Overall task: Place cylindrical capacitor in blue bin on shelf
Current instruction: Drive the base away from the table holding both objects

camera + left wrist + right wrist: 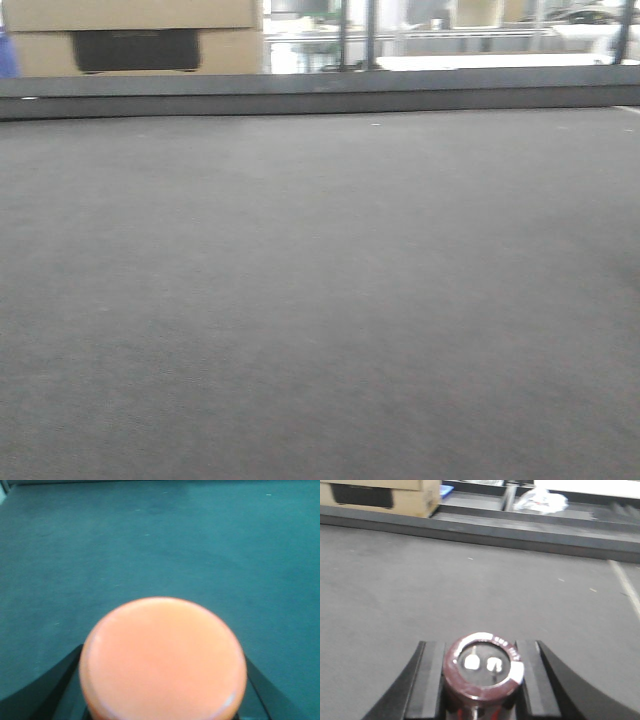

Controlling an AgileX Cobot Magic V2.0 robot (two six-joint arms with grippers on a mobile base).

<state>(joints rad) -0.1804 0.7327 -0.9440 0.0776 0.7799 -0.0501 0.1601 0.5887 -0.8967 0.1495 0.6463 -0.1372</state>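
Now right gripper clamps cylindrical capacitor, left gripper an orange disc.

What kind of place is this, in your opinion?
Probably a warehouse or factory floor: stacked cardboard boxes, a wide grey work surface ending at a dark low ledge, and metal posts behind it.

The front view is soft and smeared, its grey surface evenly lit while the background along the top burns out to white. The left wrist view carries a heavy teal cast, and the orange disc near the lens is blurred. In the right wrist view, glare glints off the rim of the cylindrical capacitor.
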